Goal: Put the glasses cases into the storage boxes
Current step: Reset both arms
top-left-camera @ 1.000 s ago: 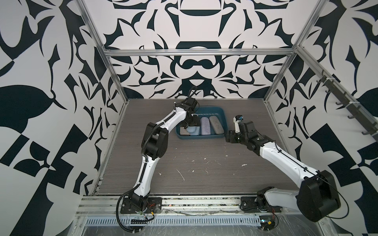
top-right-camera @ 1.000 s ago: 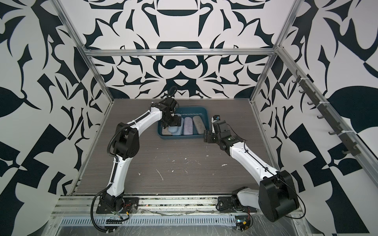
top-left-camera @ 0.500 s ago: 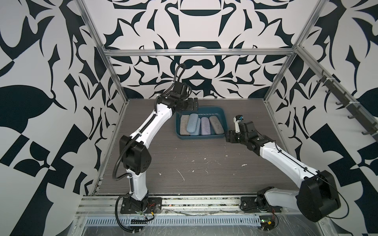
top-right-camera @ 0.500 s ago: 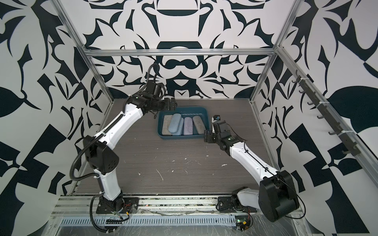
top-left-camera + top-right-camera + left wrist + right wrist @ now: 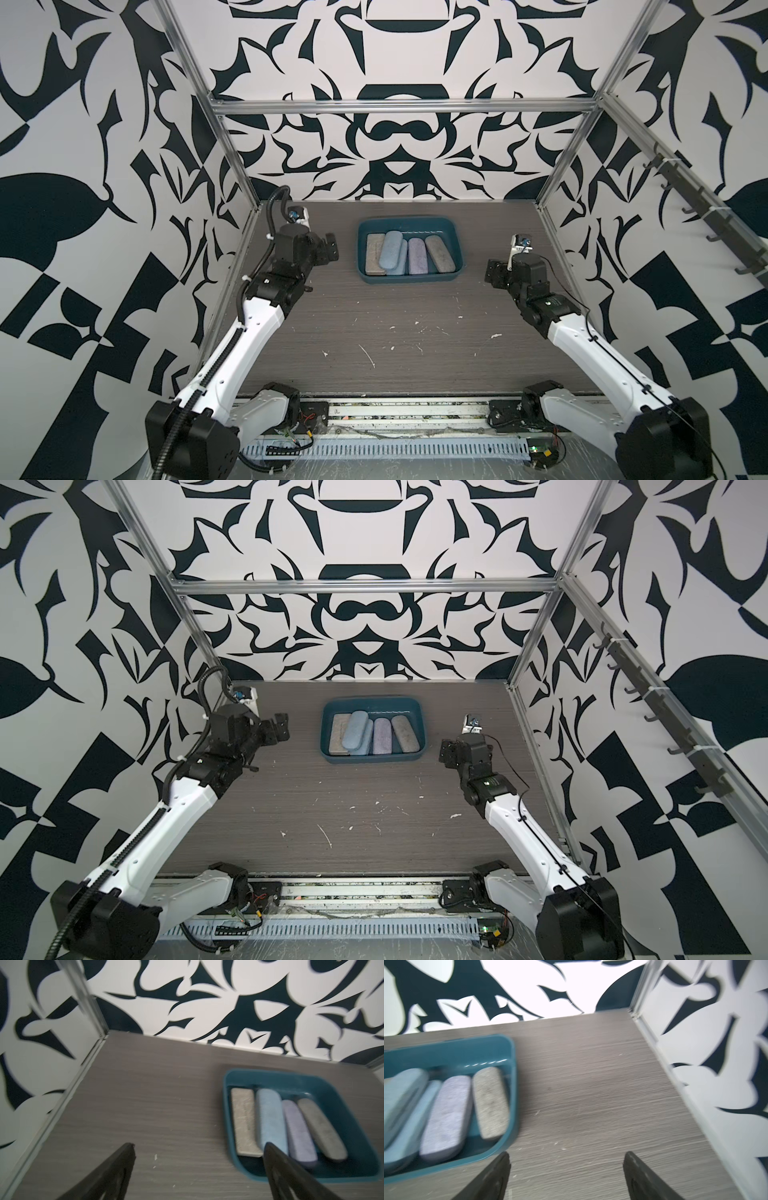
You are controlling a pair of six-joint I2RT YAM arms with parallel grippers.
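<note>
Holding nothing, my left claw (image 5: 199, 1145) stands with its two fingers (image 5: 120, 1163) spread wide, bare counter (image 5: 395, 324) showing between them. In both top views it hangs above the counter at 9 o'clock from the dark teal tray (image 5: 411, 277), near it but not touching. My right claw (image 5: 567, 1153) is spread apart too and empty, at 3 o'clock from the tray, also clear of it.

The tray sits at 12 o'clock on the counter. All five glasses cases (image 5: 381, 735) lie inside it, side by side, their long sides running roughly 12 to 6. From 9 o'clock to 3 o'clock they are:
- the beige rectangular case (image 5: 375, 258);
- a light blue case (image 5: 390, 251), riding partly on the beige one and on its other neighbour;
- the second light blue case (image 5: 402, 268), mostly hidden beneath it;
- the lilac case (image 5: 417, 255);
- the grey-brown case (image 5: 439, 253), slightly tilted, its far end toward 11.

White flecks (image 5: 368, 355) dot the counter toward 6 o'clock.
</note>
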